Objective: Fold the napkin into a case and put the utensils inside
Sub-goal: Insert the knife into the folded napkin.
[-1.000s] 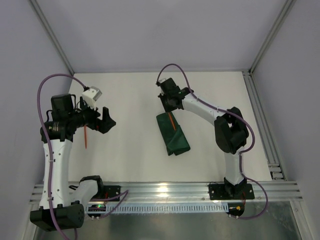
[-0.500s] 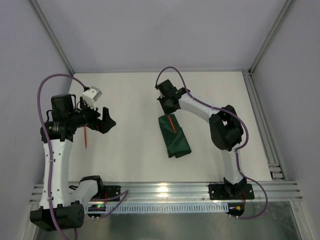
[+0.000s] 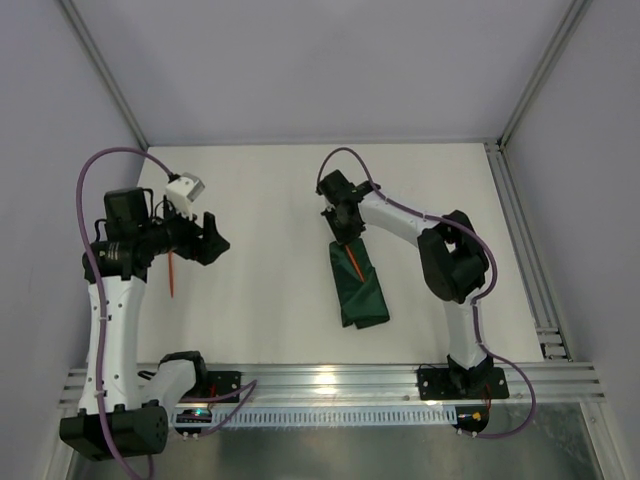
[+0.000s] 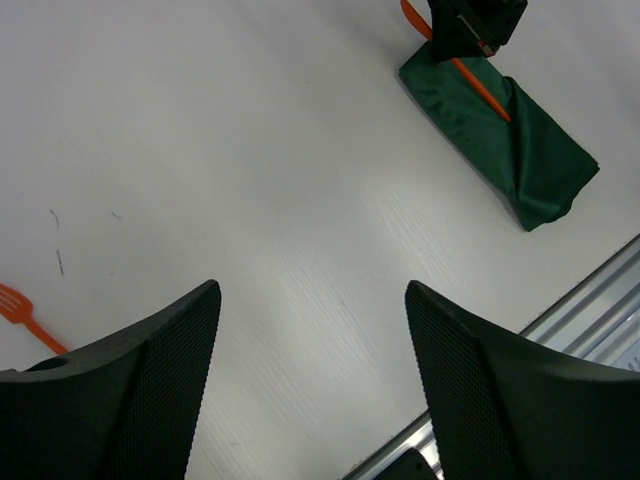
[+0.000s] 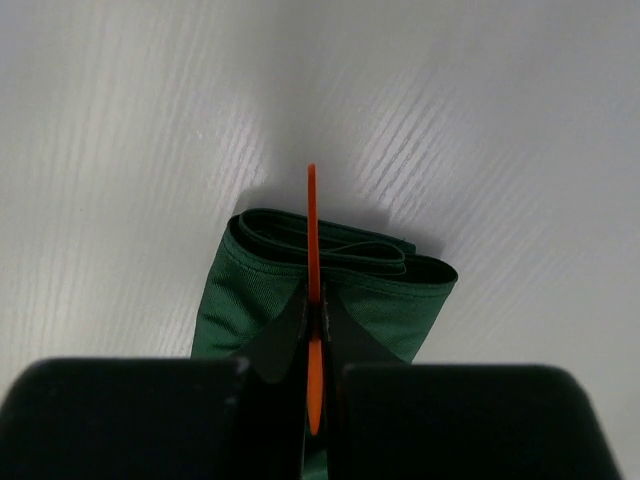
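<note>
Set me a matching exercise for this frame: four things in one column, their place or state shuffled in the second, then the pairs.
Column one
1. case
2. fork
3. orange utensil
4. left gripper

Column two
A. jaws open, holding nothing
B. lying loose on the table, touched by nothing
C. clamped in the right gripper
D. folded, lying flat beneath the right gripper

Pairs: 1-D, 2-B, 3-C, 4-A
</note>
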### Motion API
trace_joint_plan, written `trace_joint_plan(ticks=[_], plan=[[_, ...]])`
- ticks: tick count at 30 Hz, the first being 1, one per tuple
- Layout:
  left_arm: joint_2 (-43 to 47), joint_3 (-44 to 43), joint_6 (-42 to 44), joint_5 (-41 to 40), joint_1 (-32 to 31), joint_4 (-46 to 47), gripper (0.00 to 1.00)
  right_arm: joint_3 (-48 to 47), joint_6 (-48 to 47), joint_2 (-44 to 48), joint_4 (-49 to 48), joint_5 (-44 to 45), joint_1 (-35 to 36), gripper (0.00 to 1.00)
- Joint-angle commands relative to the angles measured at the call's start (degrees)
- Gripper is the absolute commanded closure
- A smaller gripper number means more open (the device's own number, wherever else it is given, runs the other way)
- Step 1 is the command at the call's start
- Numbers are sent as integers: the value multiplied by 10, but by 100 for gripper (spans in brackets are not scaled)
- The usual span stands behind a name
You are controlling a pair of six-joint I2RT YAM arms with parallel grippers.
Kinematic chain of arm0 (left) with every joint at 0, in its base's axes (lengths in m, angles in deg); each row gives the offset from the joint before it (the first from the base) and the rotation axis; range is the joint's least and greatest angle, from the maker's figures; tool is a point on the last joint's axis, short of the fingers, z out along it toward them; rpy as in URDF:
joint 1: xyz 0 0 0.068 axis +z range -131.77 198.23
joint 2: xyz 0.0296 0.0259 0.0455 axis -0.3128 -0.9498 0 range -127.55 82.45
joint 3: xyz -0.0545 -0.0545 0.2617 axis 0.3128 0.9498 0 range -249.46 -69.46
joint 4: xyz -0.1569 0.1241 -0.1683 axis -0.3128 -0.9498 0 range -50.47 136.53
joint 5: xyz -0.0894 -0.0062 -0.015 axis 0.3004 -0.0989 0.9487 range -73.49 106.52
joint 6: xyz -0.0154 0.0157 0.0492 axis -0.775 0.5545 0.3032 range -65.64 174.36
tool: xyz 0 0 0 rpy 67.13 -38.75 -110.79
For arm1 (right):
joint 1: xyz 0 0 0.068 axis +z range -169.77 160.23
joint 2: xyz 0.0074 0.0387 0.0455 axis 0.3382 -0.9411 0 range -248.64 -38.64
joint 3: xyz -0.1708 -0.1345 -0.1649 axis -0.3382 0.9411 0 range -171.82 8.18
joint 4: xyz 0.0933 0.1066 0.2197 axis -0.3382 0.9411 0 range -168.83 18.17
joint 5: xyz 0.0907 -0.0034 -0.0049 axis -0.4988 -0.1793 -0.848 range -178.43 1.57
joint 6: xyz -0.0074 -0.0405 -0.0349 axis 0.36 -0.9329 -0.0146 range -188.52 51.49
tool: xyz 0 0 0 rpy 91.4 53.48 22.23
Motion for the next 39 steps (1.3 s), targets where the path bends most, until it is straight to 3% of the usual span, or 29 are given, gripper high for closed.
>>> trace_joint_plan(ticks=[1,3,5,6,7,9,10,14,19,24,32,35,39], plan=[[-28,10,-14,-14,-19,45,28,27,10,51,1,2,2,96],[-64,-1,-36,-60,-55,67,41,45,16,58,-18,-1,2,96],[-126,-20,-48,-92,-146,84,44,61,24,73,-38,1,2,96],[-144,-24,-51,-128,-177,94,41,77,25,80,-45,5,2,96],[-178,-26,-55,-142,-238,106,31,85,32,91,-56,17,0,96],[-213,-32,-63,-164,-288,152,24,107,37,103,-67,23,-1,96],[-252,-35,-68,-167,-327,170,24,113,43,110,-78,23,-2,96],[-365,-39,-103,-162,-380,268,24,159,62,128,-118,-14,-17,96],[-483,-69,-169,-127,-397,384,22,185,74,145,-140,-9,-27,96],[-570,-90,-192,-115,-405,426,21,212,86,158,-159,-23,-35,96],[-604,-90,-266,-75,-409,483,20,226,93,160,-171,-28,-37,96],[-623,-98,-274,-79,-411,464,29,229,93,163,-175,-29,-38,96],[-634,-84,-292,-76,-410,454,55,233,95,166,-181,-24,-38,96]])
